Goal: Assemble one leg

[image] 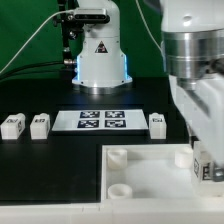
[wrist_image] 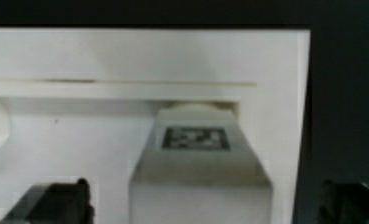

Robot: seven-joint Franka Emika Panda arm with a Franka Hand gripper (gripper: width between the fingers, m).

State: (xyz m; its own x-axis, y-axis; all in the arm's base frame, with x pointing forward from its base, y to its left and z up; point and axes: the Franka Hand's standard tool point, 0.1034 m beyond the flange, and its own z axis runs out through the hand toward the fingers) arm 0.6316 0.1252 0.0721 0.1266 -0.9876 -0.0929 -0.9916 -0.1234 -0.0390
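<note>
One leg (wrist_image: 199, 165), a small white block with a black-and-white tag, lies between my gripper's (wrist_image: 206, 196) jaws in the wrist view, over the large white tray (wrist_image: 92, 60). The dark fingers (wrist_image: 56, 202) stand wide on either side of it with a gap on each side, so the gripper is open. In the exterior view the gripper (image: 205, 172) hangs low over the right side of the tray (image: 150, 150), with the tagged leg (image: 207, 167) at its tip. Three other legs stand on the black table: two (image: 13, 124) (image: 40, 124) at the exterior view's left, one (image: 157, 122) right of the marker board.
The marker board (image: 100, 119) lies flat at the middle of the table. The arm's white base (image: 100, 55) stands behind it. The tray has round corner sockets (image: 118, 157) near its left edge.
</note>
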